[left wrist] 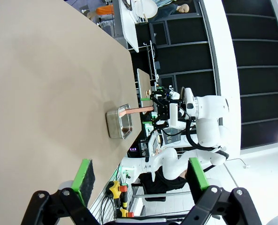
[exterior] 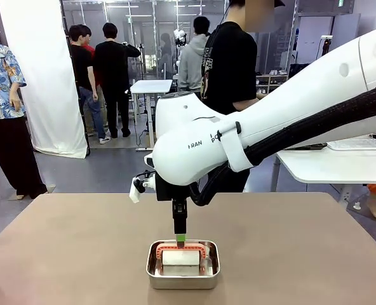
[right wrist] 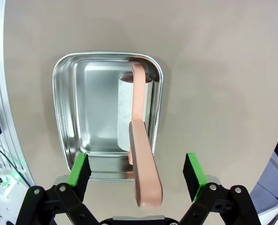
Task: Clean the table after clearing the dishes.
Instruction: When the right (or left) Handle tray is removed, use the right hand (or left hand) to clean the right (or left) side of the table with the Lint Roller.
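Tabletop (exterior: 61, 254) carries a steel pan (exterior: 175, 281) at six o'clock, roller (exterior: 180, 258) inside. My right tool (right wrist: 137, 169) hangs apart over its pink handle (right wrist: 141, 140); left tool (left wrist: 140, 174) apart too. Closing off-centre, I risk slipping the handle and dragging the pan.

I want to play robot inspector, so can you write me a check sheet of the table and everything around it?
Surface: brown table, plain, no spills seen.
Job's things: roller with a white roll and pink handle, lying in the steel pan.
Clutter: nothing seen.
Grippers: right gripper open above the pan, pads either side of the handle; left gripper open, holding nothing.
Cables: black sleeve along the right arm.
Surroundings: person in black at the far side; white table beyond.
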Motion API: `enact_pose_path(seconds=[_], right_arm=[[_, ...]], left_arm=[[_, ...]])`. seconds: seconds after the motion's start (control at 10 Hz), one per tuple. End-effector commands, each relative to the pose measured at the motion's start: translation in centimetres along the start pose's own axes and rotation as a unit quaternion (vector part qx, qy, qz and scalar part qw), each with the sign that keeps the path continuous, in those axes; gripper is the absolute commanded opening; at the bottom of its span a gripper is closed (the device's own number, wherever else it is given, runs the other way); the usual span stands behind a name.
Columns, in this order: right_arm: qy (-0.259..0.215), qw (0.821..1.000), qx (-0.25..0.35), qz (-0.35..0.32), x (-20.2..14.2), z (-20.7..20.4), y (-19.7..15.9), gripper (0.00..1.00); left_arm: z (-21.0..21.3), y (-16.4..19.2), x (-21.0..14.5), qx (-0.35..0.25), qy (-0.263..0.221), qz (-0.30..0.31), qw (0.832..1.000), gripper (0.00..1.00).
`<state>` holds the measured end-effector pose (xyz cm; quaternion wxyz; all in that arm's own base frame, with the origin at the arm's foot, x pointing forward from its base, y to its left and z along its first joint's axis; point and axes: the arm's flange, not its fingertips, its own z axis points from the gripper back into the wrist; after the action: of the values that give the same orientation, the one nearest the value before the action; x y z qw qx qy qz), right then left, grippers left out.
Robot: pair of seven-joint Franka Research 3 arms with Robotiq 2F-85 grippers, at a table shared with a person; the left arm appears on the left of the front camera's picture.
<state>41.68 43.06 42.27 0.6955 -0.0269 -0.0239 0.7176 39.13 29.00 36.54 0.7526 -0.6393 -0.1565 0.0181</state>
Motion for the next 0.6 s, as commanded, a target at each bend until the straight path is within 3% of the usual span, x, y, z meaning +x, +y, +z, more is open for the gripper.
enact_pose_path(seconds=[0.0,0.2,0.4,0.5], right_arm=[[0.005,1.0,-0.014,-0.013,0.34,-0.03,0.28,1.0],[0.007,1.0,-0.011,-0.015,-0.03,0.04,0.15,0.97],[0.005,1.0,-0.014,-0.013,-0.17,0.15,0.14,0.79],[0.002,1.0,-0.017,-0.014,-0.17,0.39,0.08,0.78]], left_arm=[[0.1,-0.08,-0.27,0.0,-0.003,0.0,1.0,1.0],[0.1,-0.08,-0.27,0.0,-0.003,0.0,1.0,1.0],[0.1,-0.08,-0.27,0.0,-0.003,0.0,1.0,1.0],[0.1,-0.08,-0.27,0.0,-0.003,0.0,1.0,1.0]])
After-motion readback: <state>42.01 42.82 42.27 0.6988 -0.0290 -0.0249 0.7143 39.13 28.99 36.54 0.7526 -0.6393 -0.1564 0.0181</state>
